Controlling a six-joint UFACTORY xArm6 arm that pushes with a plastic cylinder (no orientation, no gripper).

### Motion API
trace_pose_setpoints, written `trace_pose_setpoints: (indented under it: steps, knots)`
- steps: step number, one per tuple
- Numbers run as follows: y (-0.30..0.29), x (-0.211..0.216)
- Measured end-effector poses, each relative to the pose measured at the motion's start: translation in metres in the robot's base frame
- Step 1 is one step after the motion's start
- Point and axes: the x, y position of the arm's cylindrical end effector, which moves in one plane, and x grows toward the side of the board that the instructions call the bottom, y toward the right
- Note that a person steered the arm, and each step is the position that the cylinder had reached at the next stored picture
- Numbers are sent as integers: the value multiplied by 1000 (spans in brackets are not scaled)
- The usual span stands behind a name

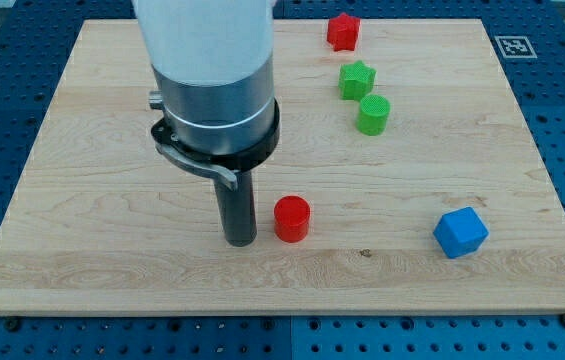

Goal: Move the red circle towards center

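The red circle [291,218], a short red cylinder, stands on the wooden board [92,200] a little below the board's middle. My tip [239,240] rests on the board just to the view's left of the red circle, with a narrow gap between them. The rod hangs from the large white and grey arm body at the view's top left.
A red star-like block [342,31] sits at the view's top. Below it are a green star block [356,80] and a green cylinder [373,114], close together. A blue cube [460,232] lies at the lower right. A marker tag [513,45] is at the board's top right corner.
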Motion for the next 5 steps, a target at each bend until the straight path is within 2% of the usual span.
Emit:
trace_pose_setpoints:
  steps: [4, 5]
  knots:
    - [96, 2]
    - [95, 0]
